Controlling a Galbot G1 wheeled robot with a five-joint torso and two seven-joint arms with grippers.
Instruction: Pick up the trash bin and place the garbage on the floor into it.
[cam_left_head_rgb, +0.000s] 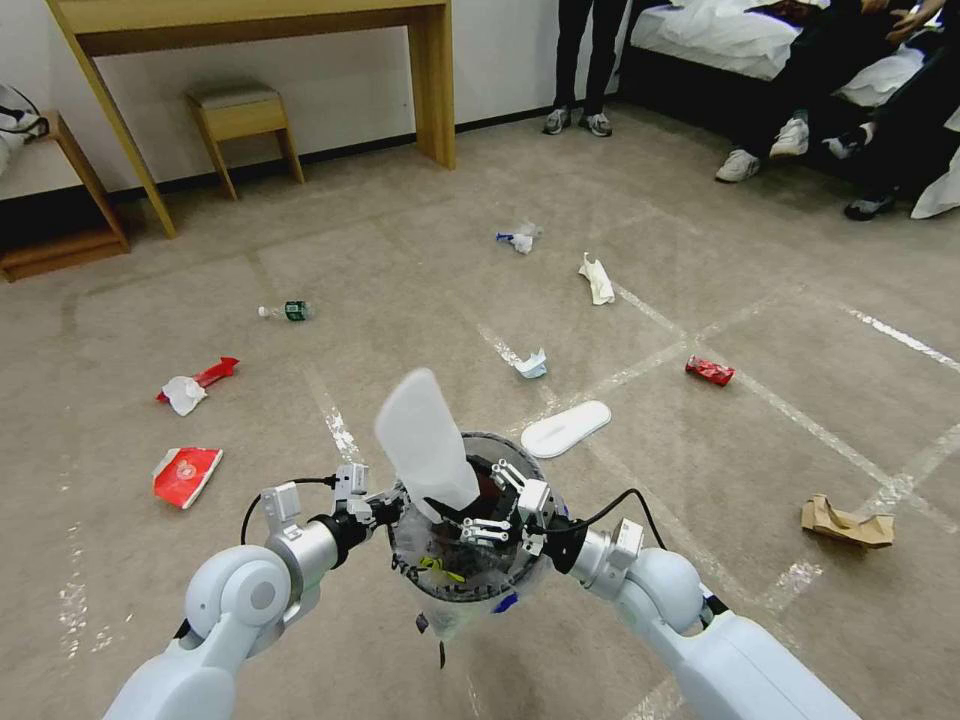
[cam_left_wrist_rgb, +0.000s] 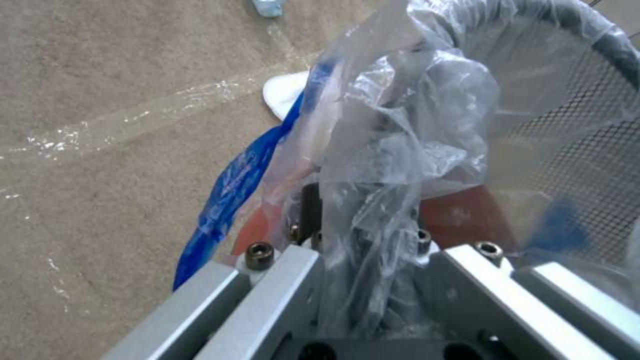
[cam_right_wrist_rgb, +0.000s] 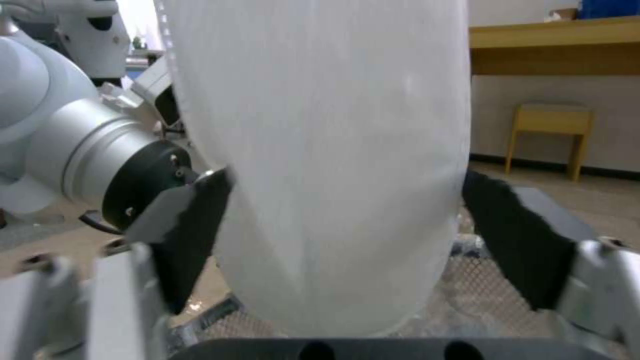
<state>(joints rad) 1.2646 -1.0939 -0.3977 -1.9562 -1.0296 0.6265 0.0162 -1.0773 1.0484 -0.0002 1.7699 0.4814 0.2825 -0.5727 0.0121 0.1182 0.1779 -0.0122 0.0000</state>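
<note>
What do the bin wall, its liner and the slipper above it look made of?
Bin wall: likely metal or stiff plastic mesh, by its fine grid of holes. Liner: thin clear plastic film, crinkled and glossy, with blue print. Slipper: looks like soft matte white fabric or foam, faintly textured; it stands between the right pincer fingers.

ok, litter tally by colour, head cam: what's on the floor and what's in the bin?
White, on the floor: 4: slipper, tissue, two wrappers.
Red or red-and-white: 3: can, packet, wrapper.
Brown: 1: paper bag.
Green-labelled bottle: 1.
White slipper above the trash bin: 1.
Total: 10.
</note>
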